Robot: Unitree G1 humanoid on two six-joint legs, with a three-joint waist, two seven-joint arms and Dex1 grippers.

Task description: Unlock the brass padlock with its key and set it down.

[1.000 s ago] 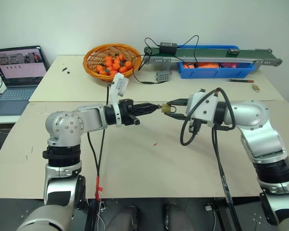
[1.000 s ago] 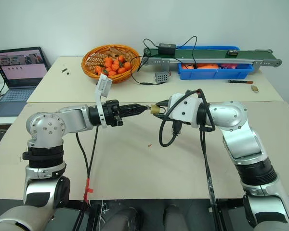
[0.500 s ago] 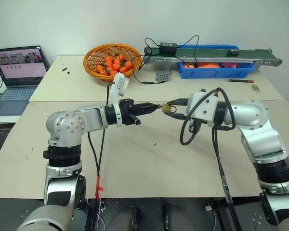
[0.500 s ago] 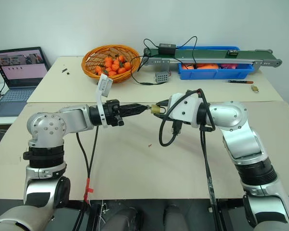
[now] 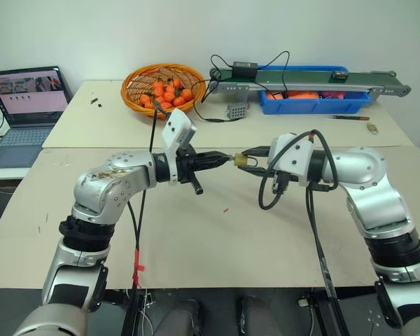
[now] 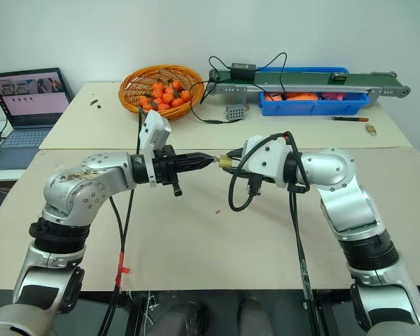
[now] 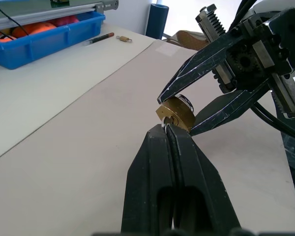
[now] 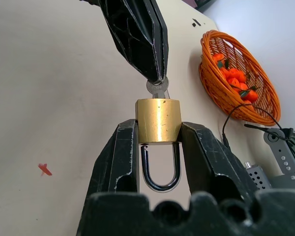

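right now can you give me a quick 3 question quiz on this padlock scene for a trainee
1. True or false: the brass padlock lies on the table.
2. Which pincer grips the key? A) left B) right
3. What fills the orange basket at the back?

Key
1. False: the right pincer holds its body above the table, shackle toward that pincer's wrist.
2. A: the left pincer is shut on the key, which sits in the padlock.
3. Small orange fruit.
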